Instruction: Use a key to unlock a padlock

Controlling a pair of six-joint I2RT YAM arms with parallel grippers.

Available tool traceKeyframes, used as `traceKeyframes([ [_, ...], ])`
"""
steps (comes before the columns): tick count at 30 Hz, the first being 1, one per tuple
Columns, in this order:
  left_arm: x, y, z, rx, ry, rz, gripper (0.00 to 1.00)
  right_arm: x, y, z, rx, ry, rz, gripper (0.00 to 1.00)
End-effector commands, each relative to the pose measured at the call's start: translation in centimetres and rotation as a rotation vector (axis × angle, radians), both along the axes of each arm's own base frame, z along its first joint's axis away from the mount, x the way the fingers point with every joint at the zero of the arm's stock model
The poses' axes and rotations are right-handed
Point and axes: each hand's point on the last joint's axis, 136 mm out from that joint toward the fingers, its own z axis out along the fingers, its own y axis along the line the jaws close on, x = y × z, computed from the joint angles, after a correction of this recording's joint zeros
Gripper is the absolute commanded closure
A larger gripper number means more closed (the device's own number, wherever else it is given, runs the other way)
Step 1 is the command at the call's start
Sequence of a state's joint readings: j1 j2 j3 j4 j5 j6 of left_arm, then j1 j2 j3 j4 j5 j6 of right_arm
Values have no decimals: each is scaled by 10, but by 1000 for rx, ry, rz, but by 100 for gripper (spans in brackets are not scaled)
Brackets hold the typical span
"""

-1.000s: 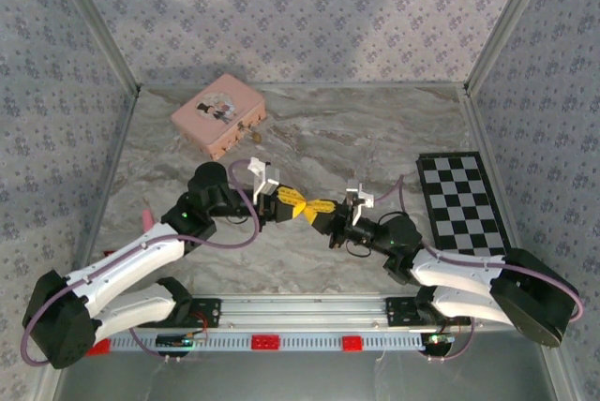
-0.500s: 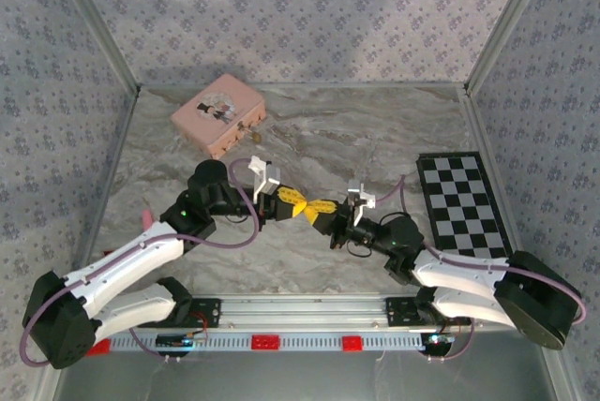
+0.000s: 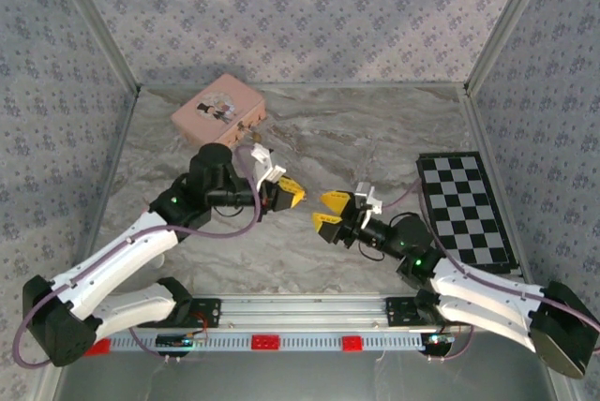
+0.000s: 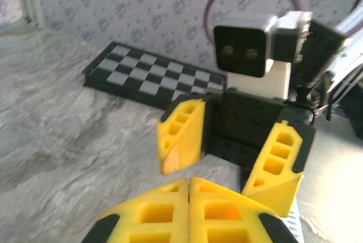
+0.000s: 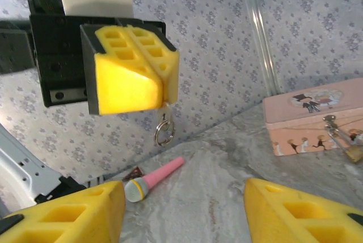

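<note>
Mid-table, left jaws pinch ring (image 5: 163,135), right gaping

1. Pink box (image 3: 218,114): rectangular, with a picture on its lid, lying flat at the far left of the table and set askew to the back wall.
2. Chequered board (image 3: 464,209): black and white squares, flat beside the right wall, well apart from the box.
3. Toy microphone (image 5: 153,179): pink handle, rounded head with a yellow band, lying on its side on the table.
4. Table (image 3: 375,139): grey-brown marbled surface.
5. Walls (image 3: 300,17): pale paper with a small repeated floral motif, on three sides.
6. Rail (image 3: 300,309): metal, along the near edge, with red blocks (image 3: 265,342) just below it.
</note>
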State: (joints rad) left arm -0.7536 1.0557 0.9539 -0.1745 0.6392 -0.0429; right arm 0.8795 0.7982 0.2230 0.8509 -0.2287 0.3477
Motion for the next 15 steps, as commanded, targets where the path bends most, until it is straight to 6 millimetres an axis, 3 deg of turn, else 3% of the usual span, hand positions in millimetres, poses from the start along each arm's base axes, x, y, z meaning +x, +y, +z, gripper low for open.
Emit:
traceKeyframes([
  [1, 7, 8, -27, 199, 45, 64, 100, -2, 1, -13, -53, -16, 14, 45],
  [7, 11, -3, -39, 331, 127, 73, 100, -1, 14, -12, -38, -15, 50, 48],
  [15, 4, -13, -41, 344, 134, 38, 100, 4, 24, -19, -57, -3, 49, 48],
])
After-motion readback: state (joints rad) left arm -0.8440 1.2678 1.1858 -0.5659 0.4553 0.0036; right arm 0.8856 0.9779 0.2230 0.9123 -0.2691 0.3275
